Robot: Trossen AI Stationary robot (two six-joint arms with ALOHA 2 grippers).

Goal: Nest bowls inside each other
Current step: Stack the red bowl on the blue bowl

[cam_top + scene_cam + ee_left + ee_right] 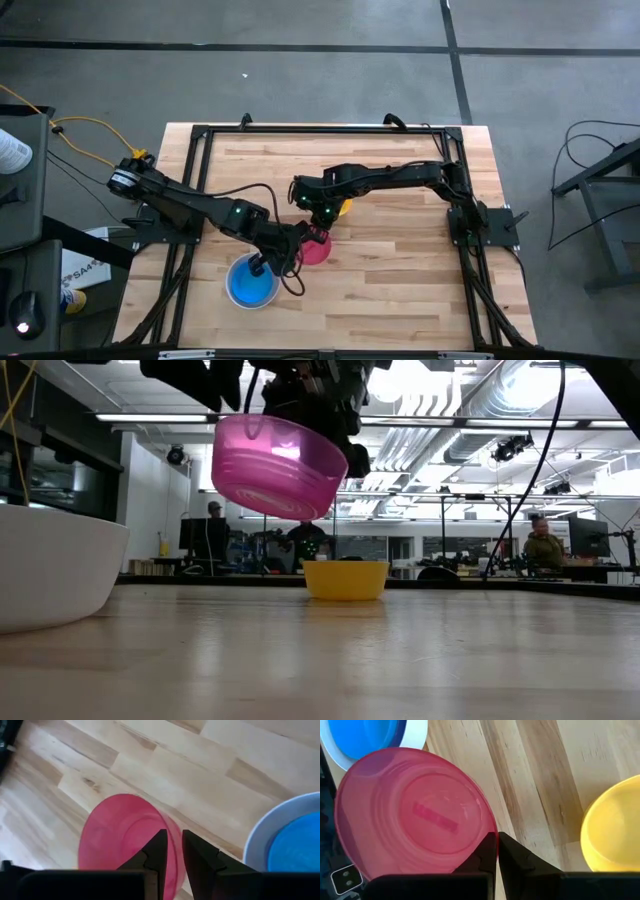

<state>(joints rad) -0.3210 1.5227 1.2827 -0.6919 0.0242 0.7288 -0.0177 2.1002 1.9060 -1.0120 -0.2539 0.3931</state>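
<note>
Reaching in from opposite sides, both arms meet over the middle of the wooden table (pixel 400 260). The right gripper (pixel 171 851) pinches the rim of the pink-red bowl (pixel 277 467), holding it tilted in the air. The left gripper (pixel 497 847), fingers slightly apart, hovers right beside that bowl. Nearby, the white bowl (pixel 232 295) sits with the blue bowl (pixel 250 282) nested inside. The yellow bowl (pixel 345 579) rests alone farther back.

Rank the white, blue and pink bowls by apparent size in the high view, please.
1. White bowl, its rim ringing the blue one.
2. Blue bowl, nested inside it.
3. Pink bowl, partly hidden under the grippers, so less sure.
</note>
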